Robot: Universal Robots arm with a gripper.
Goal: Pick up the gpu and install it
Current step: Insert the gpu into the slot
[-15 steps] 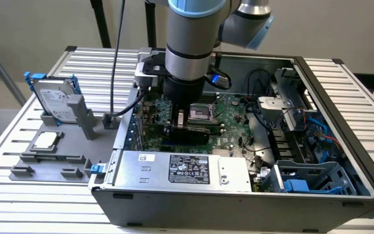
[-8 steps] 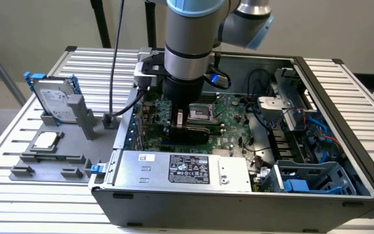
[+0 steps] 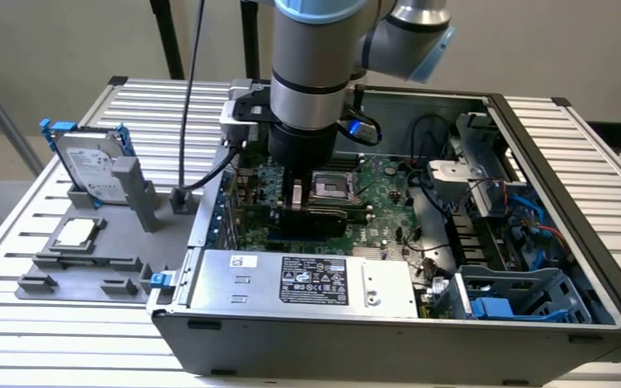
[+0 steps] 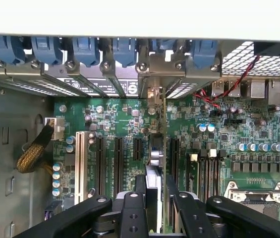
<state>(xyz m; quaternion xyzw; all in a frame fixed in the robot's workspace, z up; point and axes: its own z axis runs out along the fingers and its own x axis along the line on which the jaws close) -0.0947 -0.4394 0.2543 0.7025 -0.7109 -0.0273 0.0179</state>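
The gpu (image 4: 155, 151) stands on edge between my fingertips in the wrist view, a thin dark board running toward the case's rear slot openings, where its silver bracket end (image 4: 152, 95) meets them. My gripper (image 4: 155, 186) is shut on it. The card sits among the long black expansion slots (image 4: 101, 163) of the green motherboard (image 4: 115, 119); I cannot tell whether it is seated in a slot. In the exterior view my gripper (image 3: 310, 202) is down inside the open computer case (image 3: 397, 339), just above the motherboard (image 3: 391, 206), with the gpu (image 3: 313, 217) dark beneath it.
The CPU socket (image 3: 340, 187) lies right beside the gripper. A silver power supply (image 3: 300, 283) fills the case's near side, and cables and drive bays (image 3: 504, 242) fill the exterior view's right. Outside the case, a grey fixture holds the hard drive (image 3: 90, 166) and the CPU chip (image 3: 77, 233).
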